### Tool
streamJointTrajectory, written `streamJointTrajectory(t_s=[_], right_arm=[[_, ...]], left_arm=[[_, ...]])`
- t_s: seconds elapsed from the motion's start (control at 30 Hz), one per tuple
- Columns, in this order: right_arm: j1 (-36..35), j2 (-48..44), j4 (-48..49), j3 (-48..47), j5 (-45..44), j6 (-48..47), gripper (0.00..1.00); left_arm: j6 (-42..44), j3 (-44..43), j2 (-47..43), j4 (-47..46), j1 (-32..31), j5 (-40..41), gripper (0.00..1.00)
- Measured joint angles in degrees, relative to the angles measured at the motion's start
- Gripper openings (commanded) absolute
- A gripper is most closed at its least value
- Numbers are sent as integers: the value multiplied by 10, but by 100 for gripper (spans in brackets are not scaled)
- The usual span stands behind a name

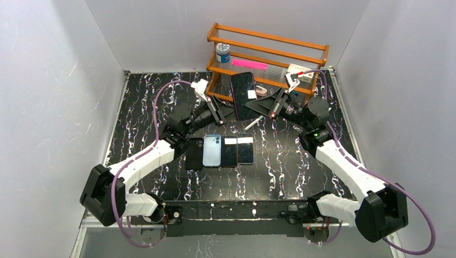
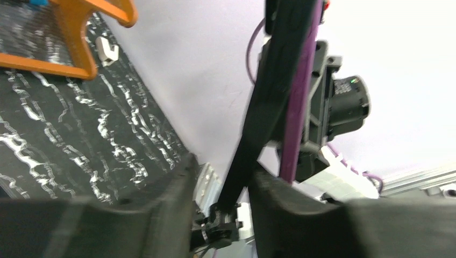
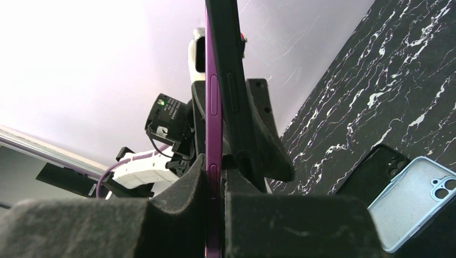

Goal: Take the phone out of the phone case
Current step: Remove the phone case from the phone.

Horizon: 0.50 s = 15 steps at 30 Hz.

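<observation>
A purple phone (image 1: 243,95) in a black phone case is held upright above the table between both grippers. In the right wrist view my right gripper (image 3: 215,166) is shut on the phone's purple edge (image 3: 213,107), and the black case (image 3: 232,75) stands slightly apart from it on the right. In the left wrist view the black case edge (image 2: 263,107) runs down between the fingers of my left gripper (image 2: 223,172), with the purple phone (image 2: 298,91) beside it. From above, my left gripper (image 1: 228,110) is at the phone's left and my right gripper (image 1: 267,107) at its right.
An orange wooden rack (image 1: 269,48) stands at the back with a blue-capped jar (image 1: 222,52) and a pink item (image 1: 249,64). On the table lie a black case (image 1: 194,153), a light blue case (image 1: 212,150) and two phones (image 1: 230,152) (image 1: 246,150).
</observation>
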<state>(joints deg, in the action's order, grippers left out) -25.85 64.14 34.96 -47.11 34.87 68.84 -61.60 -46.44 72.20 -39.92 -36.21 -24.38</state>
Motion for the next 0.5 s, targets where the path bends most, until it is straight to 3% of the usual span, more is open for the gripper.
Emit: streamJointTrajectory(t_s=[0.13, 0.3, 0.5], right_arm=[[1, 0, -2, 2, 0, 0, 1], [3, -2, -14, 4, 0, -7, 1], [2, -23, -80, 22, 14, -54, 1]], left_arm=[[2, -23, 22, -22, -1, -11, 0], [24, -24, 22, -12, 0, -12, 0], [70, -21, -7, 99, 39, 5, 0]])
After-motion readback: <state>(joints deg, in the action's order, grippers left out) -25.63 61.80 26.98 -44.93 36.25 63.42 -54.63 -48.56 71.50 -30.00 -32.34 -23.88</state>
